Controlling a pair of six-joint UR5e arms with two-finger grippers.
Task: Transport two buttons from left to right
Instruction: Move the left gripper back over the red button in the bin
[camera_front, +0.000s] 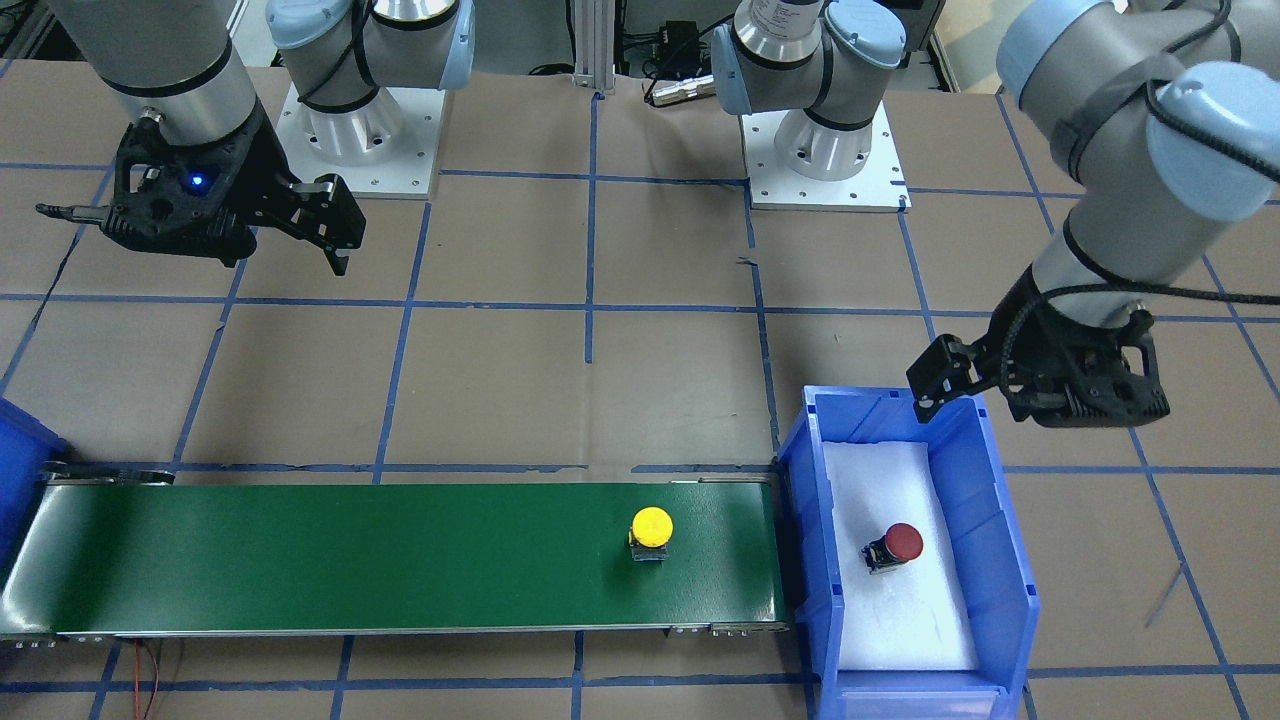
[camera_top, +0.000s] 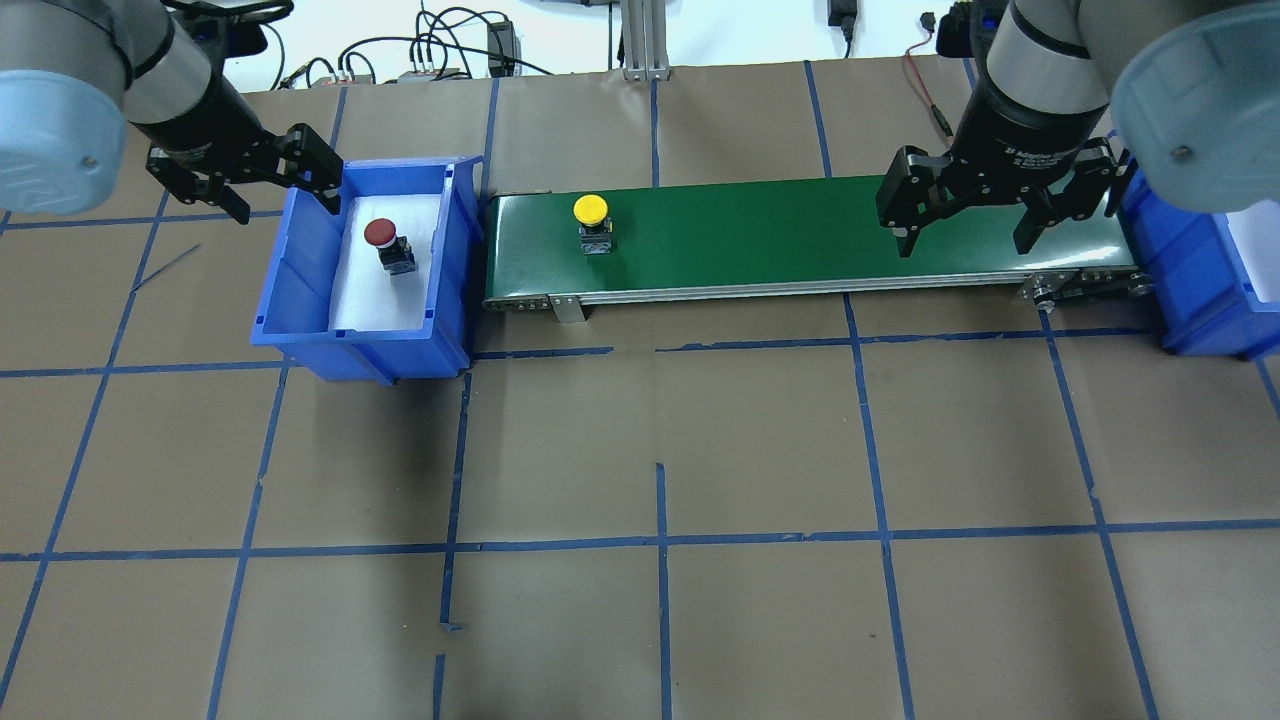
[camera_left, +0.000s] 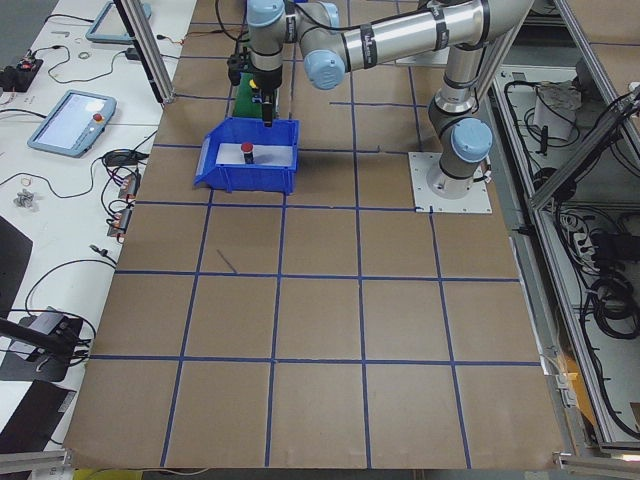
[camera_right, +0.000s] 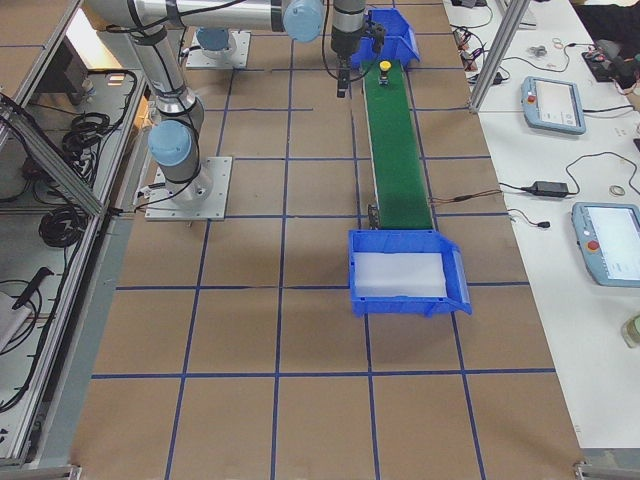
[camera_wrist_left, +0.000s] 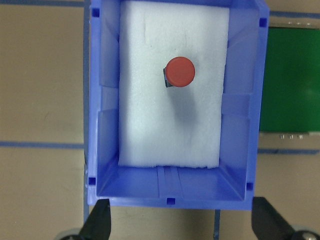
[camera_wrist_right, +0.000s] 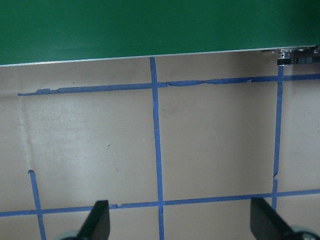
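The red button (camera_front: 897, 545) stands on white foam inside the blue bin (camera_front: 1000, 520) on my left; it also shows in the overhead view (camera_top: 385, 240) and the left wrist view (camera_wrist_left: 179, 72). The yellow button (camera_front: 651, 530) stands upright on the green conveyor belt (camera_front: 350, 560), near the end by that bin; it also shows in the overhead view (camera_top: 591, 215). My left gripper (camera_top: 287, 205) is open and empty, above the bin's edge nearest the robot. My right gripper (camera_top: 968, 235) is open and empty, over the table on the robot's side of the belt's right end.
A second blue bin (camera_top: 1190, 270) with white foam stands at the belt's right end. The brown table (camera_top: 660, 450) carries a blue tape grid. Both arm bases (camera_front: 825, 150) stand on white plates at the robot's side.
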